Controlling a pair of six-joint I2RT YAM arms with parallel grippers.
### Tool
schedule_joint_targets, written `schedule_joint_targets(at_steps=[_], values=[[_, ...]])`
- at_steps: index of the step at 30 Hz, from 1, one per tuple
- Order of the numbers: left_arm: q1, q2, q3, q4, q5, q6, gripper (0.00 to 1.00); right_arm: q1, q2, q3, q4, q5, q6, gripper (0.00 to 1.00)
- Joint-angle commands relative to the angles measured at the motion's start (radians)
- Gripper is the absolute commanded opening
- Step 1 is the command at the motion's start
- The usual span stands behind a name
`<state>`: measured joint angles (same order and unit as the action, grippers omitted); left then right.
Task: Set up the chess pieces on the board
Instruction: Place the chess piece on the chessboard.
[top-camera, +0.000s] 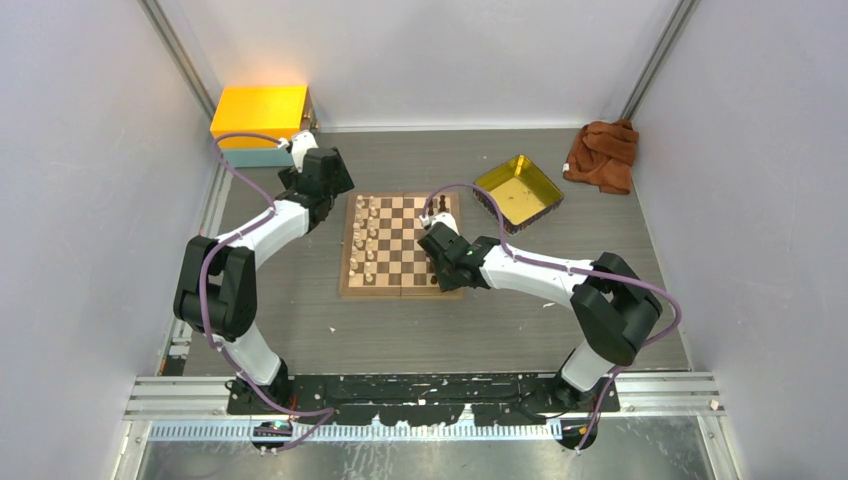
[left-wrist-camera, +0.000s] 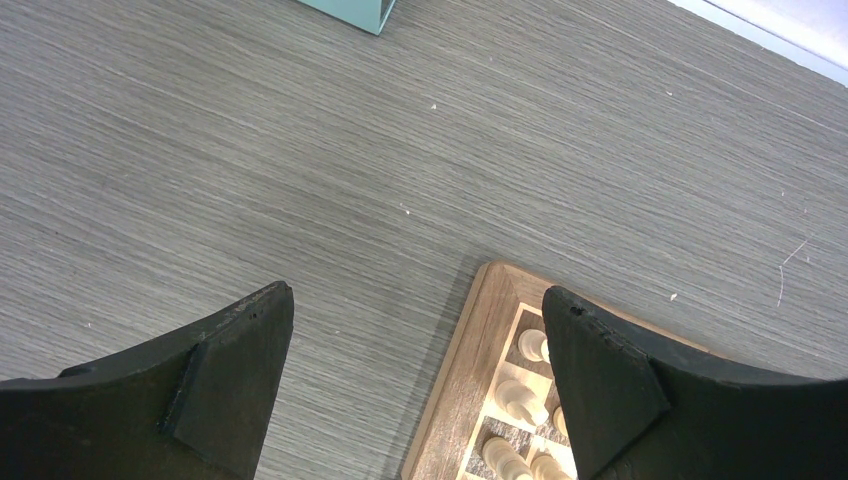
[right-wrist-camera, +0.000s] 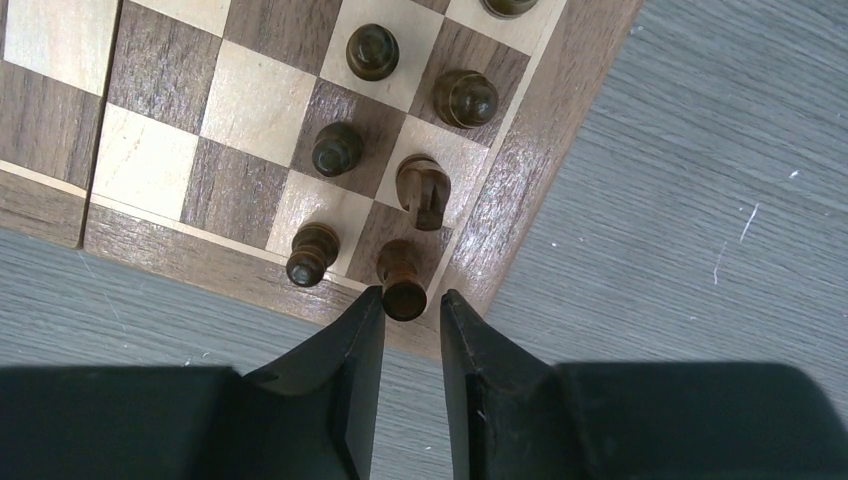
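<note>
My right gripper (right-wrist-camera: 412, 295), jaws slightly parted, grips nothing; the dark chess piece (right-wrist-camera: 402, 278) stands upright just beyond my tips, bottom centre.

Yellow tray (top-camera: 520, 192), brown cloth (top-camera: 602, 155), yellow box (top-camera: 260, 112).

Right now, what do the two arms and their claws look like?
Both the left arm and right arm have white links with black joints, and a purple cable loops along each. The left claw and right claw are matte black, with two wedge-shaped fingers.
</note>
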<state>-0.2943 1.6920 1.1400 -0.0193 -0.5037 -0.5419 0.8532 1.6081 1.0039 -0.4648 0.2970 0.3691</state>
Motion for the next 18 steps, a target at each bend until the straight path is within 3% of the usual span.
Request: schedule_joint_targets(at_steps=[1,18], values=[[-0.002,-0.02,0.0,0.031,-0.016,0.007,0.95,-0.005,-0.031,0.017,-0.003,0.004,-0.004,0.33],[-0.002,-0.024,0.003,0.028,-0.022,0.008,0.95,-0.005,-0.077,0.072,-0.059,-0.03,-0.037,0.36]])
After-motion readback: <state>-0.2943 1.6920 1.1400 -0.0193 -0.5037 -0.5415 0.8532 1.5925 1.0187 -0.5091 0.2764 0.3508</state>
